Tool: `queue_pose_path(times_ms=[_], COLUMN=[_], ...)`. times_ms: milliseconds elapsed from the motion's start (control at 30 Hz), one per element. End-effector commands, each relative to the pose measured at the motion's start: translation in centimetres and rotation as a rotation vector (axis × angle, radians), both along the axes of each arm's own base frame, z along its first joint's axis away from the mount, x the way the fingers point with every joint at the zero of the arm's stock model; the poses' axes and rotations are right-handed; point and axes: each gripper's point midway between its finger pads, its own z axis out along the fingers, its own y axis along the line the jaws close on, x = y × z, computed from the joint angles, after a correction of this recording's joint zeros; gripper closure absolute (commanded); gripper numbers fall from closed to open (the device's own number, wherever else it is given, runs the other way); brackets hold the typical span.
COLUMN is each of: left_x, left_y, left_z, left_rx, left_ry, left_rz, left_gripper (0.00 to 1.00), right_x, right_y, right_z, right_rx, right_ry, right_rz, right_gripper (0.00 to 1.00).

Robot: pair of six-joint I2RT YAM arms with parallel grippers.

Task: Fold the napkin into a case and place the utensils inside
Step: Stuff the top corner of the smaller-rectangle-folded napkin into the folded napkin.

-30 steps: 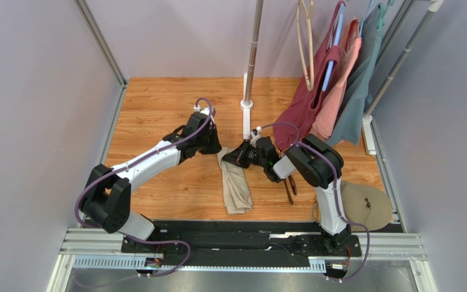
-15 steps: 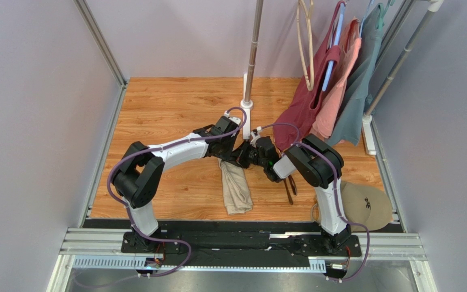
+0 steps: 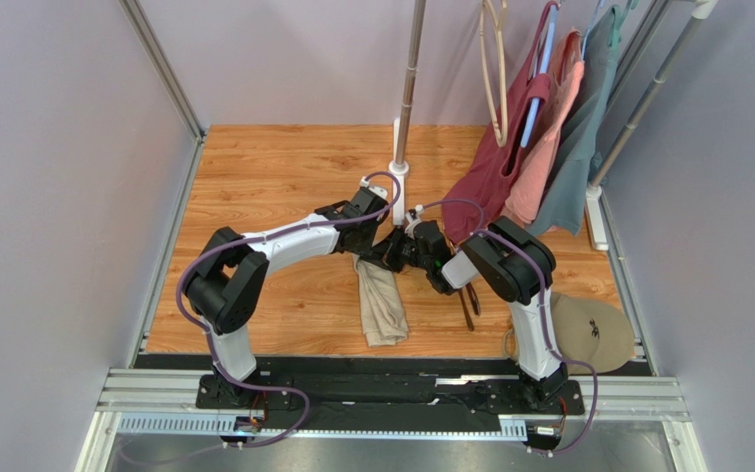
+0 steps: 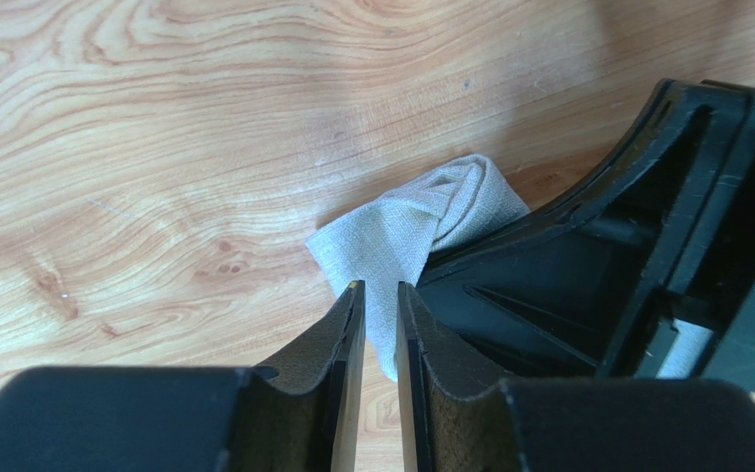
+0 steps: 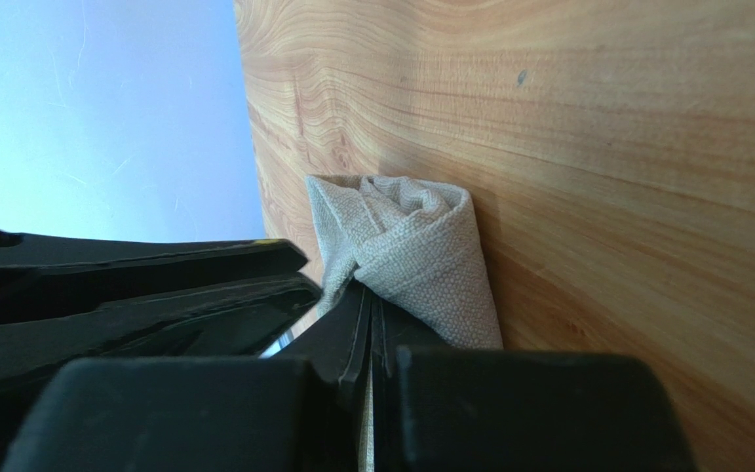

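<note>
The beige-tan napkin (image 3: 383, 305) lies folded into a narrow strip on the wooden table, running from mid-table towards the near edge. Both grippers meet at its far end. My left gripper (image 3: 379, 246) comes in from the left, and in the left wrist view (image 4: 378, 287) its fingers stand a narrow gap apart with a corner of the napkin (image 4: 421, 221) between the tips. My right gripper (image 3: 392, 254) is shut on the rolled far end of the napkin (image 5: 421, 246), cloth pinched between its pads (image 5: 370, 300). The dark utensils (image 3: 468, 303) lie on the table right of the strip, partly under the right arm.
A tan cap (image 3: 593, 332) sits at the near right corner. Maroon, salmon and grey-teal garments (image 3: 539, 147) hang from a rack at the back right. A metal pole on a white base (image 3: 398, 187) stands just behind the grippers. Grey walls enclose the table.
One second ago the left gripper was higher up at the napkin's far end; it came down and turned beside the right gripper there. The right arm and napkin have barely moved.
</note>
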Motion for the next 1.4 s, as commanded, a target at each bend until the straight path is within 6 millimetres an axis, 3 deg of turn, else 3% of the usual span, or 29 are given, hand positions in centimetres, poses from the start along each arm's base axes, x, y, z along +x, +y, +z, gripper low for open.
queue_pose_path(times_ms=[0,133,567,1167,1367], left_x=[0.0,-0.3,-1.2,-2.2,-2.6], left_y=[-0.9,-0.9,-1.4,-2.1,-2.2], left_z=[-0.7,-1.1,0.5,-2.6,-2.6], left_rx=[0.005,0.002,-0.057,-0.053,-0.104], left_ry=[0.029,0.04,0.04,0.168,0.206], left_rz=[-0.029,-0.03,-0.058,-0.09,-0.095], left_gripper=[0.75,0.75,0.72,0.7,0.67], right_x=[-0.4,-0.5,-0.7,-0.8,-1.0], right_y=[-0.6,-0.6,-0.4,-0.4,-0.5], right_z=[-2.5,-2.6,-2.8,-3.0,-3.1], right_rx=[-0.051,-0.051,-0.042,-0.029,-0.03], right_ry=[0.06,0.064,0.072,0.082,0.082], right_rz=[-0.017,-0.016,-0.001,-0.003,-0.001], right_gripper=[1.0,1.0,1.0,1.0,1.0])
